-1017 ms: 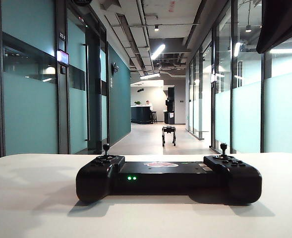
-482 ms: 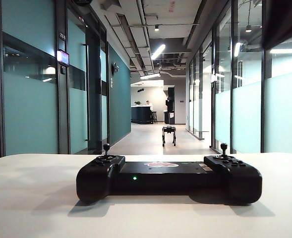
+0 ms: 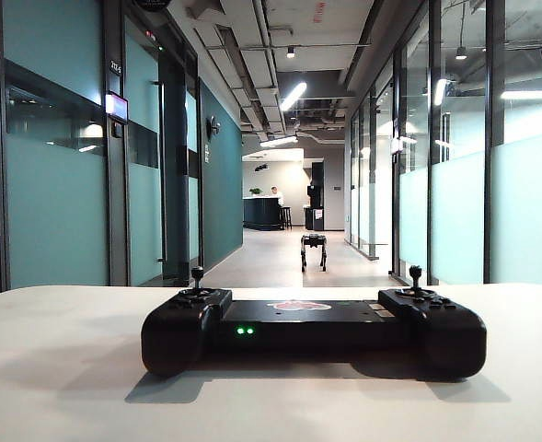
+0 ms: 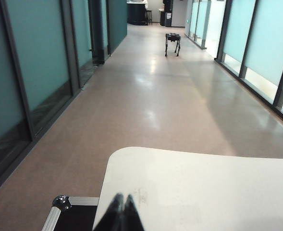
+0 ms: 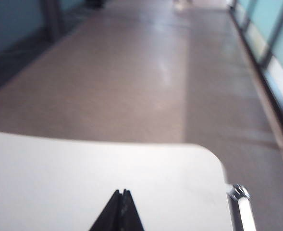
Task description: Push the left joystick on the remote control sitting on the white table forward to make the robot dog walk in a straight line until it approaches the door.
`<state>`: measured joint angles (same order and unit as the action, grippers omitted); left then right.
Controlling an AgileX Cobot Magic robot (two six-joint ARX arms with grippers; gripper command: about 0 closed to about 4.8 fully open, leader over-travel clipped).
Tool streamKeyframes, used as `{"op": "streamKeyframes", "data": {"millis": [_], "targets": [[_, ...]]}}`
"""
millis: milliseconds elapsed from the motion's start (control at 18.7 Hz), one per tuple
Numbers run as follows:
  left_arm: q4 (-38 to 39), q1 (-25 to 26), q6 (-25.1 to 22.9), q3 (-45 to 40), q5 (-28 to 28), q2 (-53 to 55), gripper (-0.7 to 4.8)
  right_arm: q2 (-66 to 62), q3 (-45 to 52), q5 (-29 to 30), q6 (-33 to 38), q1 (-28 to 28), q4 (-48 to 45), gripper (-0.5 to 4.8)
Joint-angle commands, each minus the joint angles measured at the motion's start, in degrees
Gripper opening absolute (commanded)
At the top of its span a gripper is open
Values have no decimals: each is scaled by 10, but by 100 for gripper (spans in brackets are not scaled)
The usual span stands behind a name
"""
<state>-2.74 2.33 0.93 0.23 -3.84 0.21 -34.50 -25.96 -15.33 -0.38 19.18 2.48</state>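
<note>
- Remote control point(image 3: 313, 330) sits square in the middle of the white bench point(image 3: 59, 368) in the exterior view, handles toward the camera, two green lights glowing on its front edge and a red-white logo on top.
- Left joystick point(image 3: 197, 277) stands upright on the left handle, nothing touching it; its twin stick point(image 3: 416, 276) stands just as upright on the right handle.
- Robot dog point(image 3: 313, 250) is well down the corridor, standing on the floor point(image 4: 146, 96) between the teal glass walls, far beyond the bench; the left wrist view catches it too, small and dark near the far end point(image 4: 172, 43).
- Left claw point(image 4: 120, 214) shows in its wrist view with both dark fingertips pressed together, clenched on nothing, hovering over the left side of the bench short of a rounded corner, beside a black case with a metal-trimmed corner point(image 4: 62, 202).
- Right claw point(image 5: 121, 211) is likewise clenched, tips meeting in a point and grasping nothing, over the bench's other rounded corner; that view is blurred.
- Neither claw appears in the exterior view, and neither is near the remote control.
</note>
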Motion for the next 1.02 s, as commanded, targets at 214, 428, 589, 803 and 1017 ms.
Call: {"op": "streamKeyframes", "data": {"millis": [214,428,589,803,1017], "targets": [[-5,0,-2,2,0,0,-5,158,111,92,-29,-91,-11,0],[-5,0,-2,2,0,0,-5,241,151,75,-29,-117,-10,0],[-5,0,-3,2,0,0,-5,275,177,73,-29,-130,-11,0],[-5,0,-2,2,0,0,-5,298,208,75,-29,-141,-14,0],[-5,0,-2,2,0,0,-5,326,242,76,-28,-165,-61,0]]}}
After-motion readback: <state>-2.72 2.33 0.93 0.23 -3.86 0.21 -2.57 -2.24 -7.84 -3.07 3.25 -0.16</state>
